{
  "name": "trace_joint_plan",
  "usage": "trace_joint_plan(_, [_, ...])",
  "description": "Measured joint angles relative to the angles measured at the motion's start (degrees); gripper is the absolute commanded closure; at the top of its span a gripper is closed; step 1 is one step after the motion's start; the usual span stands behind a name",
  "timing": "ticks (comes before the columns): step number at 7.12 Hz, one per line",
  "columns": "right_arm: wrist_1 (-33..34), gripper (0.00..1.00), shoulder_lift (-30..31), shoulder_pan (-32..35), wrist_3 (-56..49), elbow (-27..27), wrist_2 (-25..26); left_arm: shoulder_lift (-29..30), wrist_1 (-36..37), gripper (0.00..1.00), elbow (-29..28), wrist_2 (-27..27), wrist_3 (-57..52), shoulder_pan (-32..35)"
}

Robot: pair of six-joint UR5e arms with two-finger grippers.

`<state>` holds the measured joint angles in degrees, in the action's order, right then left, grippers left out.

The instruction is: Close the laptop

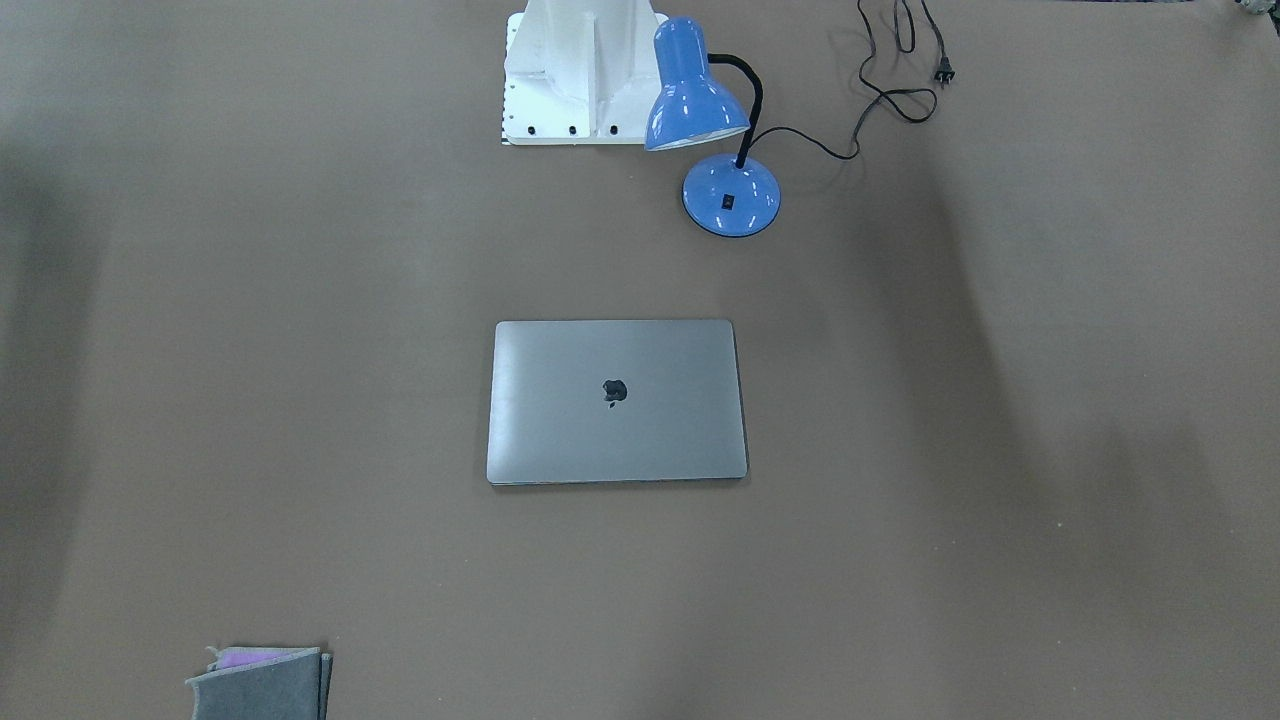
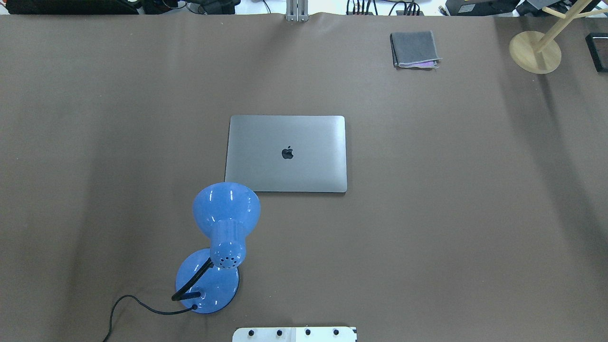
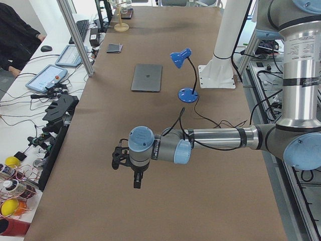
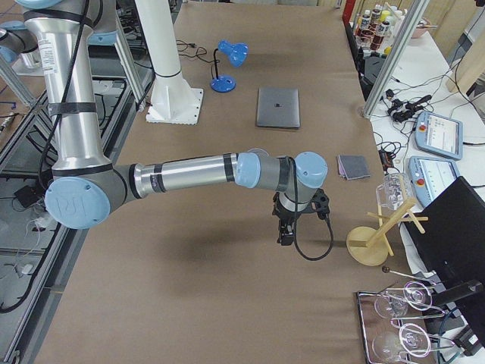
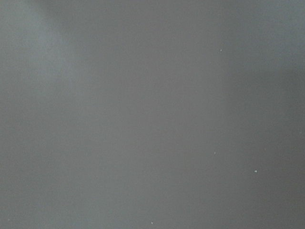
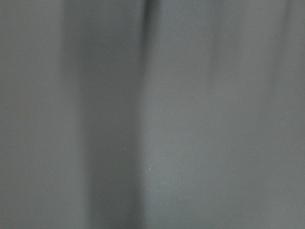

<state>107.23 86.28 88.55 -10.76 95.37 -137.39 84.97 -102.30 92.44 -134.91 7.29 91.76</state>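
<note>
The laptop [image 2: 286,153] lies shut and flat in the middle of the table, grey lid up with the dark apple logo showing; it also shows in the front view [image 1: 616,401] and both side views [image 3: 147,77] [image 4: 278,107]. My left gripper [image 3: 137,182] shows only in the exterior left view, over bare table far from the laptop. My right gripper [image 4: 286,235] shows only in the exterior right view, also far from the laptop. I cannot tell whether either is open or shut. Both wrist views show only blurred table surface.
A blue desk lamp [image 2: 223,223] with a black cord stands beside the laptop on the robot's side. A folded grey cloth [image 2: 414,49] lies at the far side. A wooden stand [image 2: 535,51] is at the far right corner. The white robot base [image 1: 580,75] stands at the table's edge.
</note>
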Motion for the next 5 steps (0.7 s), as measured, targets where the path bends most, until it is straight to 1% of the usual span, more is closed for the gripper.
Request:
trace_joint_plan(2, [0.19,0.00,-0.05,1.28,1.55,0.17,-1.43,1.22,0.26,0.02,0.81,-0.28,4.91,-0.15])
trace_joint_plan(5, [-0.48,0.00,-0.47,1.52,5.90,0.69,-2.14,2.23,-0.29,0.02,0.60,-0.19,5.34,-0.32])
